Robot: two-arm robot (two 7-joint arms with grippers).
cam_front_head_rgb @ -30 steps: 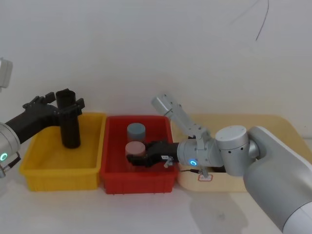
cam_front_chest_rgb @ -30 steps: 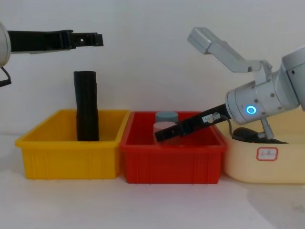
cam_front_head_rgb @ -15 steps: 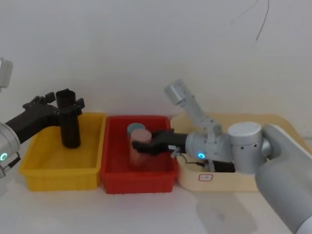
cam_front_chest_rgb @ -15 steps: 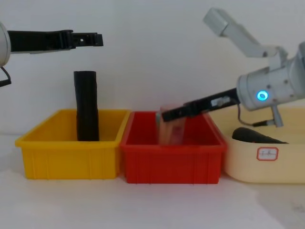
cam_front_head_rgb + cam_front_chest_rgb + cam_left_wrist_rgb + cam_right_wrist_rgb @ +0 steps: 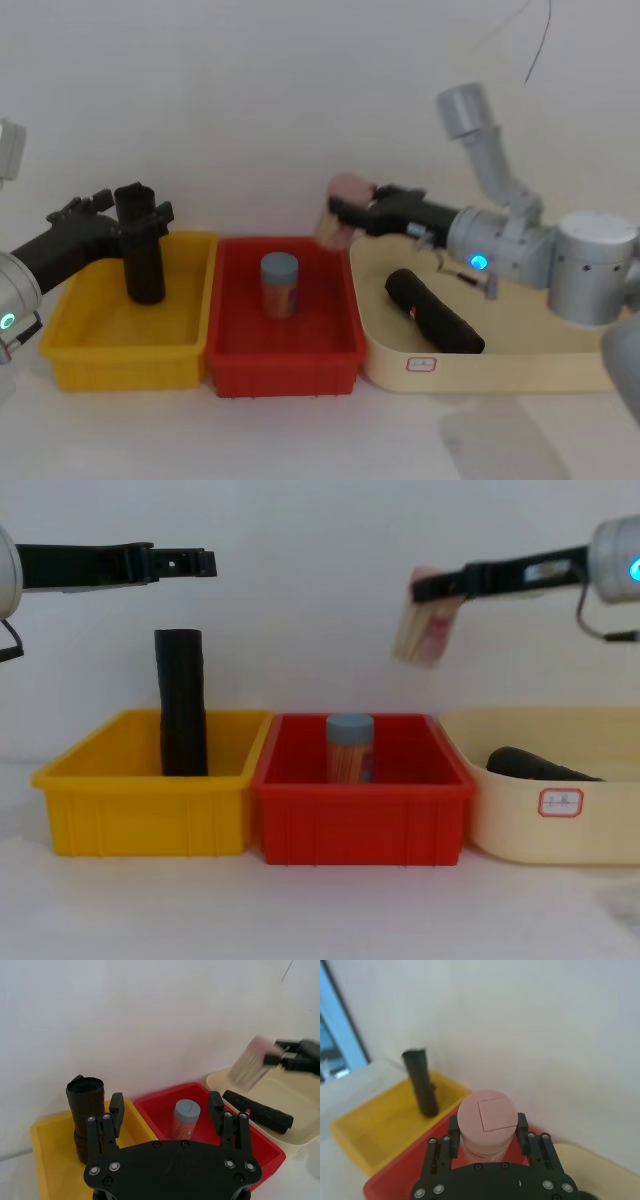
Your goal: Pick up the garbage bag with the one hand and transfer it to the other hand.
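Containers: three in a row on the white desk [image 5: 300, 440], namely a yellow bin [image 5: 120, 352] on the left, a red bin [image 5: 280, 375] in the middle and a cream tray [image 5: 500, 375] on the right; neighbours stand just beside each other.
Black rolls: two.
Garbage bag [image 5: 435, 312]: the lumpy, slightly tapered roll, lying flat and aslant on the floor of the cream tray, with no hand touching it.
Other roll [image 5: 143, 260]: uneven and wrinkled, standing upright in the yellow bin toward its back wall, its top well above the rim.
Jars: two.
Blue-capped jar [image 5: 279, 285]: upright in the middle of the red bin, with orange-brown contents.
Pink-capped jar [image 5: 422, 630]: in the air and tilted, above the line where the red bin meets the cream tray, well clear of both rims.
Hands: two.
Left hand [image 5: 195, 562]: on the green-ringed arm, reaching in level from the left, above the yellow bin and higher than the top of the upright roll; the fingers [image 5: 116, 1105] are spread wide with nothing between them.
Right hand [image 5: 440, 583]: on the blue-ringed arm, stretched out level from the right at about the same height as the left; it is clamped on the pink-capped jar just below the cap, one finger on each side.
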